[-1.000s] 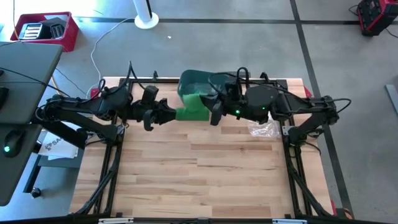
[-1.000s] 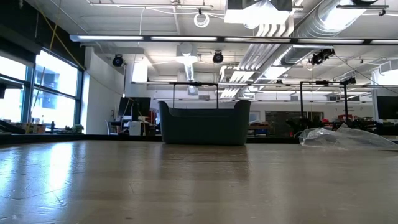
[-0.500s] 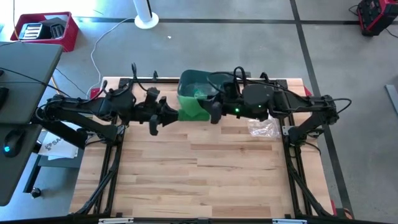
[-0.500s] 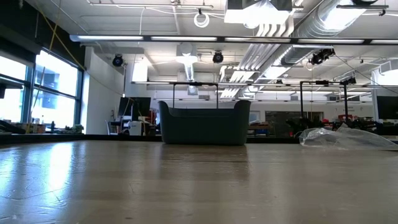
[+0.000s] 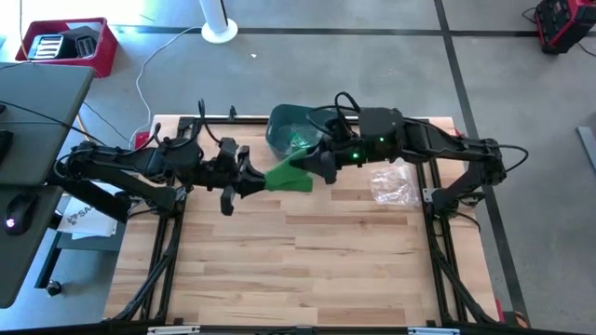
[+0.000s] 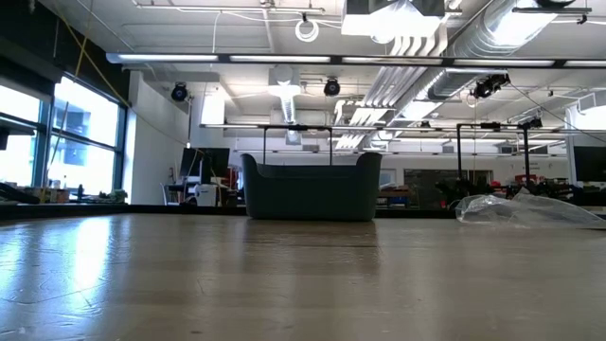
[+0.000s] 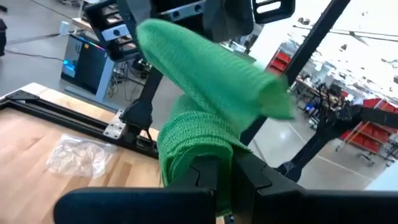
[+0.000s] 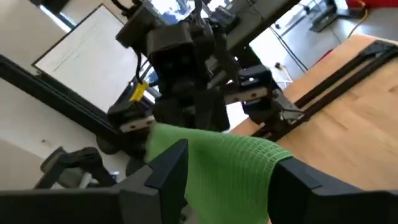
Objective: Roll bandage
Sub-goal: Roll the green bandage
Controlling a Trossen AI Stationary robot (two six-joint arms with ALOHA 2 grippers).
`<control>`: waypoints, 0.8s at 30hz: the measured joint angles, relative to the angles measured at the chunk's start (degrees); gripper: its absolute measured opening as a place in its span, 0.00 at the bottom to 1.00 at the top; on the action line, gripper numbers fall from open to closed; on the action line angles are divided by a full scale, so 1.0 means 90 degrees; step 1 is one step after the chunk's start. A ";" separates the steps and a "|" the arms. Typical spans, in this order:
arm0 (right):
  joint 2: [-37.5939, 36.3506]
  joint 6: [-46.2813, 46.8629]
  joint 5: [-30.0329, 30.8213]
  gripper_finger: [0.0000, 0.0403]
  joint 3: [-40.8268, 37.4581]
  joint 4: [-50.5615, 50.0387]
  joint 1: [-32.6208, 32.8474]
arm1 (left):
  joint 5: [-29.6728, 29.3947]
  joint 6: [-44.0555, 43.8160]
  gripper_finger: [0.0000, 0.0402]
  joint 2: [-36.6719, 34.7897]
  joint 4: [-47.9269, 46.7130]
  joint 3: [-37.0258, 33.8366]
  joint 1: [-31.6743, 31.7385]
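Observation:
A green mesh bandage hangs in the air above the table's far middle, between my two grippers. My left gripper comes from the table's left and is shut on the bandage's wound part. From there a loose strip runs over to my right gripper. My right gripper is open, with one finger on each side of the strip's end. The low view shows neither gripper nor the bandage. My left gripper pinches the bandage's wound part between its two fingers, coming level from the table's left. The bandage is lifted clear of the table, and its loose strip leads away toward the other gripper. My right gripper's fingers flank the strip's end; I cannot tell whether they touch it.
A green bin stands at the table's far edge just behind the grippers, also seen in the low view. A crumpled clear plastic bag lies at the far right. The near half of the wooden table is bare boards.
My right hand has swung its wrist round and sunk a little. The bandage, a broad block between the grippers before, now shows as a narrower strip slanting between them. My left gripper has rolled about its own axis, still shut on the bandage.

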 joint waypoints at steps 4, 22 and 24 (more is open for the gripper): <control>-0.0050 0.0169 0.0222 0.42 0.0002 -0.0530 -0.0080 | -0.0052 -0.0212 0.02 -0.0024 0.0030 0.0000 0.0005; -0.0782 -0.0569 0.1535 0.41 0.0005 -0.1208 -0.0051 | -0.0051 -0.2715 0.02 -0.0027 0.0085 0.0000 0.0068; -0.0787 -0.0684 0.0878 0.41 0.0005 -0.1110 -0.0041 | -0.0054 -0.2537 0.02 -0.0027 0.0148 0.0000 0.0070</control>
